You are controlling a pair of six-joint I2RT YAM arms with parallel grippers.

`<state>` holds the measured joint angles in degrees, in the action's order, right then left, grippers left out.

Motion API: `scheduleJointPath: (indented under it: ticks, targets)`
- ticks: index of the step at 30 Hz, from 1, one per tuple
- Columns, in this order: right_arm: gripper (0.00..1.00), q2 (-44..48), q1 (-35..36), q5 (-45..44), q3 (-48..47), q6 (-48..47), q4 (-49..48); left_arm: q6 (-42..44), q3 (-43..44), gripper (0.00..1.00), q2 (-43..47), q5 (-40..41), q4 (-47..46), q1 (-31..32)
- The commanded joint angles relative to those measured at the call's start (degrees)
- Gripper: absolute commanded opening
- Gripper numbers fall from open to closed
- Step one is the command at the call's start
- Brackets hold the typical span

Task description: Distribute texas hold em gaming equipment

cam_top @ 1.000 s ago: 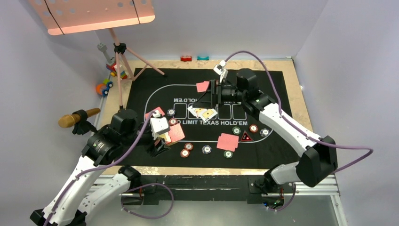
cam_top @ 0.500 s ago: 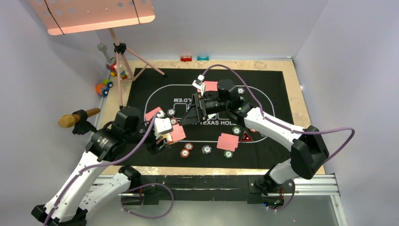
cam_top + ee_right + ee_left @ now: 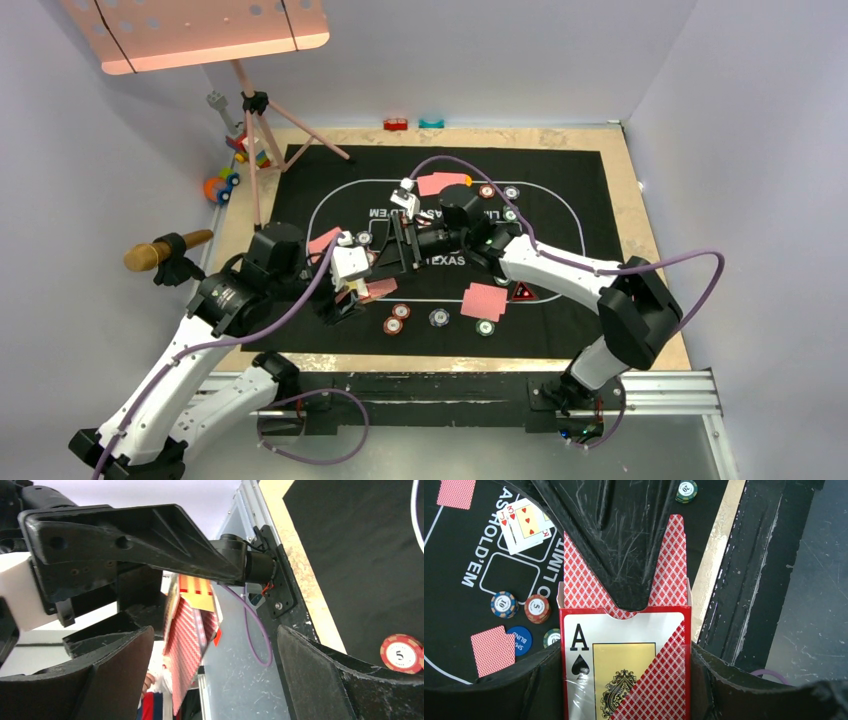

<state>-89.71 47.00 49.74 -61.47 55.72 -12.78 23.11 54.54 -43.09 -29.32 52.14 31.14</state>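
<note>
Left pincer (image 3: 624, 645) is clamped on an open card box (image 3: 624, 665), holding it above the near-left part of the black mat (image 3: 590, 190) that covers the surface; red-backed cards (image 3: 674, 565) stick out of the box mouth. Right pincer (image 3: 398, 245) stands wide, holding nothing, level with the box and just beside it, its fingers (image 3: 115, 675) either side of the protruding cards in the right wrist view.

By judgement, the cards are light, thin, slick and bendy, so one is best pinched by the exposed top edge and drawn straight out along the box; a skewed pull could bend it or drag several. The box is light cardboard and could crush under a hard squeeze, so holding its flat sides suits it. The chips look small, hard and rigid, best taken across the rim.

Counts, largest first. Two arms. One card box. Face-down cards on the mat: three spots seen from above, at the far side (image 3: 440, 184), near right (image 3: 484, 300) and left edge (image 3: 323, 241); how many cards lie in each cannot be told. Two face-up cards (image 3: 521, 522) show in the left wrist view. One triangular marker (image 3: 521, 292). One blue button (image 3: 520, 639). About ten chips are visible from above, among them a red one (image 3: 394, 325); others may be hidden under the arms.
</note>
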Motion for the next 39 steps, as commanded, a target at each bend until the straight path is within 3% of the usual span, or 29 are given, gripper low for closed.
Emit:
scheduleJointPath:
  ticks: [1,8,26,31,35,39]
  targets:
    - [0.98,1.0,0.0,-1.8,1.0,1.6,-0.9,-1.0,2.8,0.0,0.9,-0.6,-3.4,-0.3]
    - [0.97,1.3,-0.1,-1.6,2.2,1.6,-0.2,-2.5,3.8,0.0,1.2,-1.2,-3.6,-0.4]
    - [0.71,6.6,-4.6,-1.1,3.1,0.1,3.9,-4.3,3.9,0.0,1.4,-2.0,-4.4,-0.4]
    - [0.56,7.6,-5.2,-0.7,3.0,0.1,4.3,-4.4,3.9,0.0,1.3,-2.0,-4.5,-0.4]
    - [0.35,8.0,-5.4,-0.4,2.6,-0.3,5.2,-4.5,4.0,0.0,1.2,-2.0,-4.5,-0.4]
    - [0.27,8.7,-6.2,-0.3,2.3,-0.9,6.8,-4.6,3.9,0.0,1.4,-2.0,-4.5,-0.4]
